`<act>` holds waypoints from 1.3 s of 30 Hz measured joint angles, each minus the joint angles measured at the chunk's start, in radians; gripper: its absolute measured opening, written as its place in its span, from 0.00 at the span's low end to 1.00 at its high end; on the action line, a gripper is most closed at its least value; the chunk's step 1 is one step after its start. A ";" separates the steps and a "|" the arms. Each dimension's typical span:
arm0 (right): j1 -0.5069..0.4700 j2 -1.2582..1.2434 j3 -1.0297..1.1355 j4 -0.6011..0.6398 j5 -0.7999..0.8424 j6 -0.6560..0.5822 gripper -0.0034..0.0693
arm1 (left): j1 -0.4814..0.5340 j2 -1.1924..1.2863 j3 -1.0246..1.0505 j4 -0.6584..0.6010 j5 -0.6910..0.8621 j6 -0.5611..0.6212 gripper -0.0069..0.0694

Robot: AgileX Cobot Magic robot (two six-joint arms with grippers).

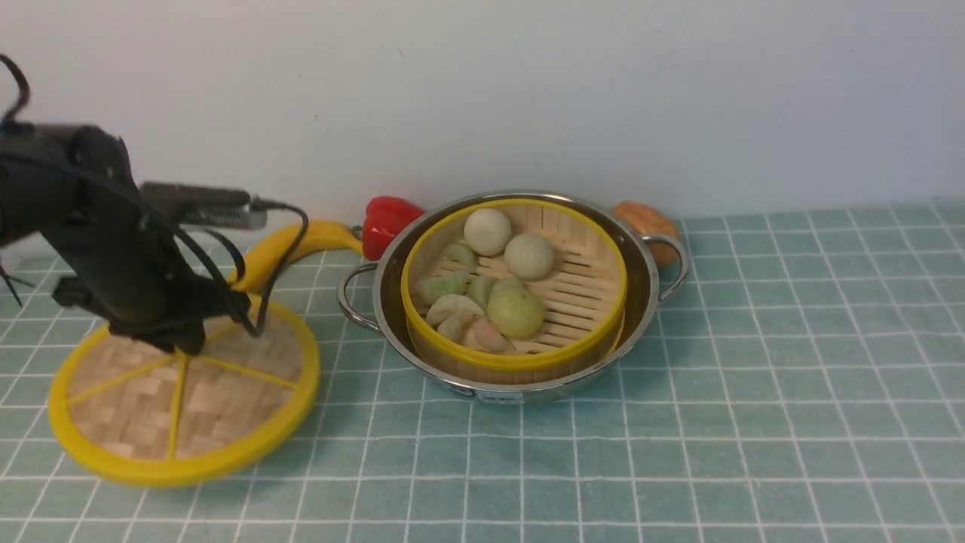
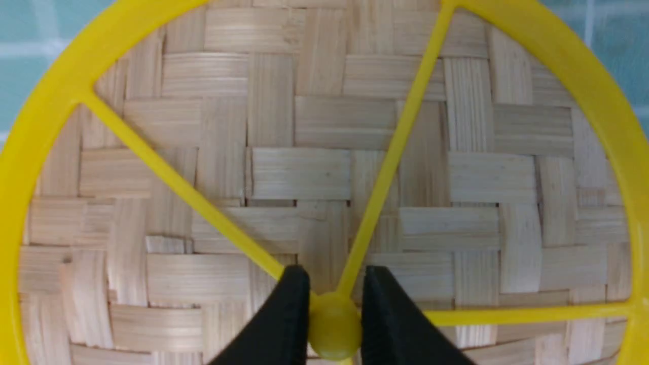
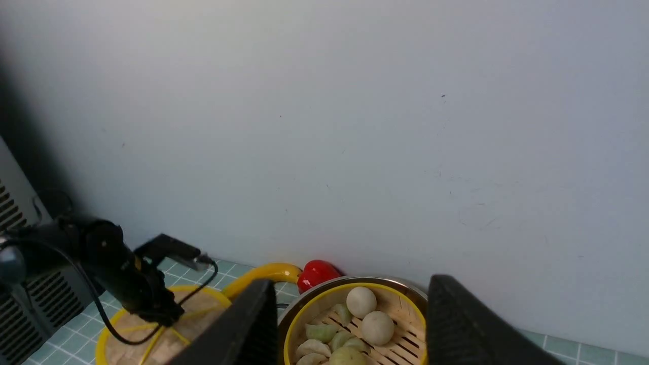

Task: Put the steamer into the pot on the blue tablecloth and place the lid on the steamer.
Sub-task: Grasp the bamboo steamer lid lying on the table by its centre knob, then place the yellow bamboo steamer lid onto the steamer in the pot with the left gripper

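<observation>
Where the worktop is closest to the robot, the pale blue-green tablecloth with its grid of thin white lines is covering it, bare along the front edge.

Next back, on the left, the flat round woven-bamboo lid with a thick yellow rim and thin yellow spokes is lying over the cloth, well apart from the pot. I cannot tell whether it is resting flat or coming slightly off the cloth.

The left gripper is reaching down onto the lid's centre. In the left wrist view its two black fingers are pressing against either side of the round yellow hub, so it is clamping the lid by the hub.

The right gripper is showing only in its own wrist view. Its jaws are standing wide apart, holding nothing, high up and well back from the pot.

At mid-depth, the wide shallow stainless-steel pot with looped wire handles is sitting on the cloth. The round bamboo steamer with yellow rims is sitting inside it, uncovered, and is carrying pale round buns and greenish dumplings.

Behind the pot, a yellow banana, a shiny red pepper and an orange-brown rounded object are lying against the plain pale wall.
</observation>
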 joint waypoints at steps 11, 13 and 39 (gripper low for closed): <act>0.000 0.000 0.000 -0.002 0.000 0.027 0.60 | -0.285 0.059 -0.463 0.011 0.124 0.039 0.25; 0.000 0.000 0.000 -0.002 0.000 0.026 0.60 | -0.361 0.111 -0.518 0.023 0.126 0.037 0.25; 0.000 0.000 0.000 0.016 0.000 0.054 0.60 | -0.539 0.470 -0.809 0.003 0.171 0.024 0.25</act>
